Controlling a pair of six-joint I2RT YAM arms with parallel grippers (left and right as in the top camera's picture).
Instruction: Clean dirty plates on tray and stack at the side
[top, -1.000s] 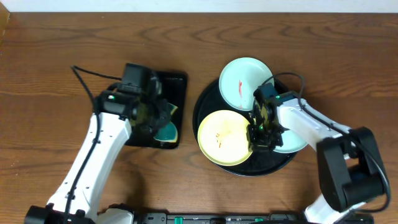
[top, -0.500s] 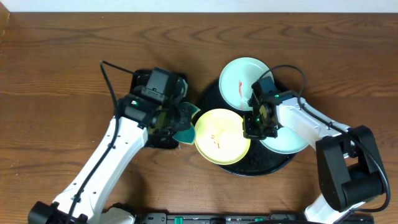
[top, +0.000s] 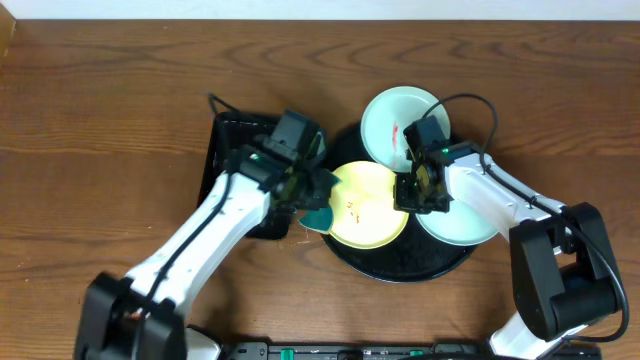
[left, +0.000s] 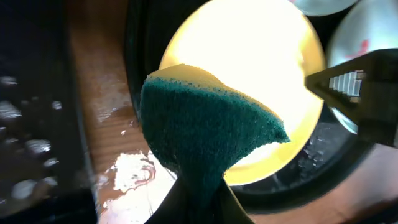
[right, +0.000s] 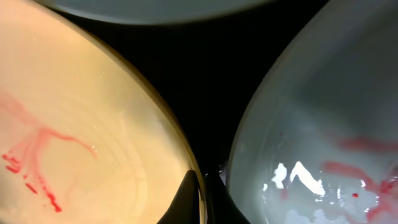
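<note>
Our right claw (top: 415, 192), pinched shut, works on the tray (top: 400, 268): it grips the yellow plate (top: 368, 205) by its rim, beside two mint plates (top: 385, 120). Our left claw (top: 305, 195) clamps the sponge (left: 205, 130) at that plate's edge. Next, we judge: scrub its red smears (right: 31, 158).

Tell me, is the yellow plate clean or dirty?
Dirty. The yellow plate has red streaks on its surface, clear in the right wrist view and faintly visible from overhead.

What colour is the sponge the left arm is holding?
The sponge is dark green with a yellow back, clearest in the left wrist view.
</note>
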